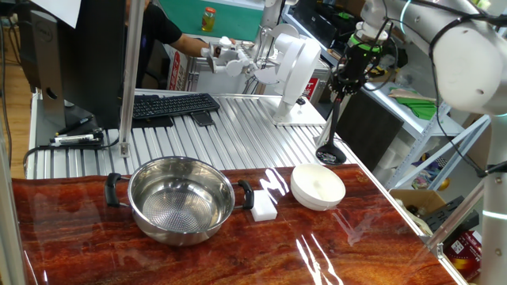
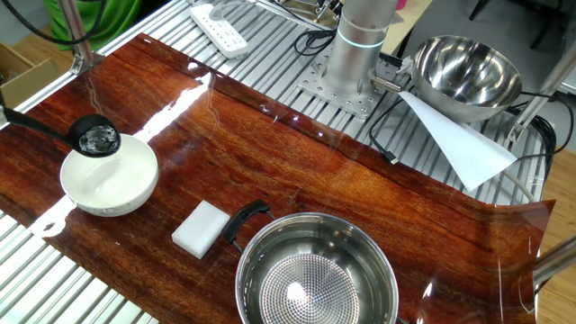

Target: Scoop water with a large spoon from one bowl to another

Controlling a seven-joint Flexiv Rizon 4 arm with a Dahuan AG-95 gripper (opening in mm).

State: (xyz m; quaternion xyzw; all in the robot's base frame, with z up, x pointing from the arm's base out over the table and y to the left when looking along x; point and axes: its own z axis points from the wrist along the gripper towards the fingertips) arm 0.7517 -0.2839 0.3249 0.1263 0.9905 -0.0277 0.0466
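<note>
The steel bowl (image 1: 182, 198) (image 2: 315, 279) with two black side handles stands on the wooden mat, and its dotted bottom shows. To its right sits the small white bowl (image 1: 318, 187) (image 2: 109, 177). My gripper (image 1: 343, 87) is high above the back right of the table, shut on the top of the large spoon's thin handle. The black large spoon (image 1: 329, 149) hangs down from it. In the other fixed view its cup (image 2: 94, 138) sits at the white bowl's far rim and glints as if wet. That view does not show the gripper.
A white rectangular block (image 1: 263, 206) (image 2: 202, 227) lies between the two bowls. A second steel bowl (image 2: 468, 67), a white paper sheet (image 2: 459, 135) and the arm's base (image 2: 355, 45) are at the mat's edge. A keyboard (image 1: 170, 104) and a white device (image 1: 297, 67) stand behind.
</note>
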